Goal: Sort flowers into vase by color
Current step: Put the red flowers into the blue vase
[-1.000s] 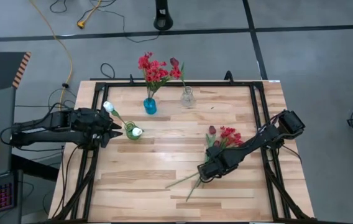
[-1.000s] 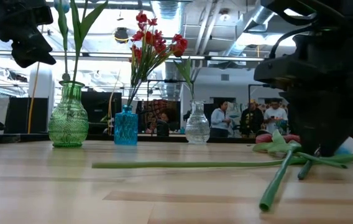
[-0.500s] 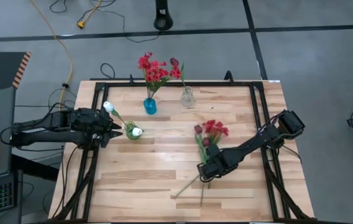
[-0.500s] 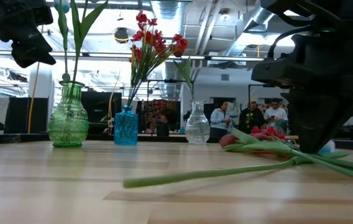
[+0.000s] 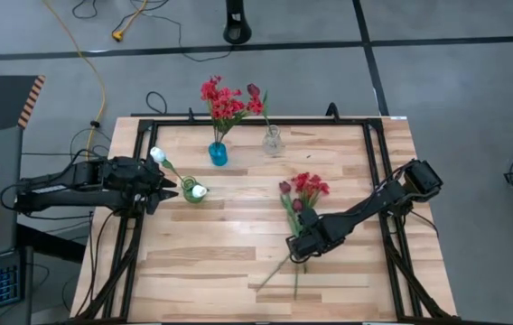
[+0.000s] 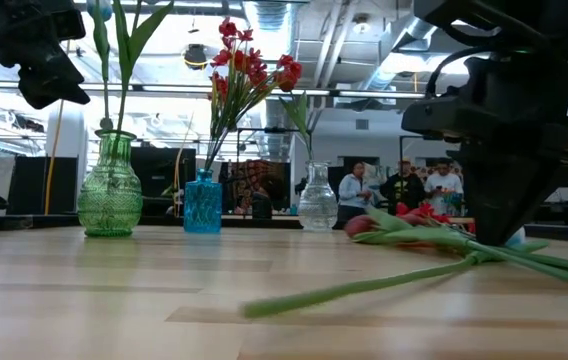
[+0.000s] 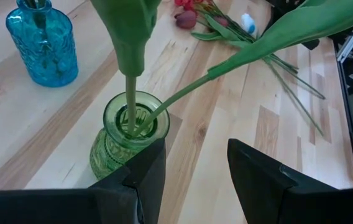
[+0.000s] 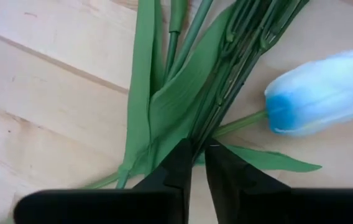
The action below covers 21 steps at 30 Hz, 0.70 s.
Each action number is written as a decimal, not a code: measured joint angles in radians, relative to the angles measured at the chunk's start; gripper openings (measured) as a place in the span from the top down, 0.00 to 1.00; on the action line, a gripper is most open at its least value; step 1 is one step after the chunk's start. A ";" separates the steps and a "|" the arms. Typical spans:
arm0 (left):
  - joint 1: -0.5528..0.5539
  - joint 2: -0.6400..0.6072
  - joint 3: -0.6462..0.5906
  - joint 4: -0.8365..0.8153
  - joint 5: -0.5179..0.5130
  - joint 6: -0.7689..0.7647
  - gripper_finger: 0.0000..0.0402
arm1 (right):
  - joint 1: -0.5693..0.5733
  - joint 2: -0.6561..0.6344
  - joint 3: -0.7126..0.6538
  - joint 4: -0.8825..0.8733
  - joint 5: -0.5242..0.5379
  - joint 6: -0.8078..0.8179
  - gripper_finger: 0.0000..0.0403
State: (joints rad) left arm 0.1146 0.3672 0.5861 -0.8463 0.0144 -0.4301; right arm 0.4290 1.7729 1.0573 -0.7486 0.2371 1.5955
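Pinching flower stems (image 8: 223, 81), right gripper (image 8: 199, 163), table centre-right

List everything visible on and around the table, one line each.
green vase: one, green, left side of the table, two white tulips in it
blue vase: one, blue, far side of the table, red blossoms in it
clear vase: one, clear glass, beside the blue vase, a maroon tulip in it
loose flowers: one bunch, red and maroon with a white tulip, lying right of centre
people: several, room behind the table
left gripper: open, at the green vase
right gripper: fingers closed on the loose flowers' stems
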 joint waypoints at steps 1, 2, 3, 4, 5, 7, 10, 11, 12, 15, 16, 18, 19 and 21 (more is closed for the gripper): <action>0.000 0.000 0.000 0.000 0.000 0.000 0.60 | 0.000 0.000 0.000 0.000 0.000 -0.003 0.80; 0.000 0.000 0.000 0.000 0.000 0.000 0.60 | 0.000 0.000 0.000 0.000 0.000 -0.010 0.78; 0.000 0.000 0.000 0.000 0.000 0.000 0.60 | 0.000 0.000 0.000 0.000 0.000 -0.018 0.76; 0.000 0.000 0.000 0.000 0.000 0.000 0.60 | 0.000 0.000 0.000 -0.001 0.000 -0.023 0.74; 0.000 0.000 0.000 0.000 0.000 0.000 0.60 | 0.000 0.000 0.000 -0.001 0.000 -0.023 0.72; 0.000 0.000 0.000 0.000 0.000 0.000 0.60 | 0.000 0.000 0.000 0.000 0.000 -0.023 0.68; 0.000 0.000 0.000 0.000 -0.001 0.000 0.60 | 0.000 0.000 0.000 0.000 0.001 -0.024 0.62; 0.000 0.000 0.000 0.000 -0.001 0.000 0.60 | 0.000 0.001 0.000 0.000 0.001 -0.024 0.60; 0.000 0.000 0.000 0.000 -0.001 0.000 0.60 | 0.000 0.001 0.000 0.001 0.001 -0.024 0.59; 0.000 0.000 0.000 0.000 -0.002 0.000 0.60 | -0.002 0.014 0.000 0.007 0.027 -0.026 0.57; 0.000 0.000 0.000 0.000 -0.002 0.000 0.60 | -0.005 0.017 0.000 0.007 0.029 -0.026 0.56; 0.000 0.000 0.000 -0.001 -0.002 0.000 0.60 | -0.011 0.021 0.000 0.007 0.026 -0.026 0.57; 0.000 0.000 0.000 0.000 -0.002 0.000 0.60 | -0.015 0.023 0.000 0.008 0.025 -0.026 0.57; 0.000 0.000 0.000 -0.001 -0.002 0.000 0.60 | -0.019 0.022 0.000 0.001 0.024 -0.026 0.59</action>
State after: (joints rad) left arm 0.1146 0.3676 0.5861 -0.8471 0.0120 -0.4297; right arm 0.4099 1.7952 1.0573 -0.7475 0.2613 1.5692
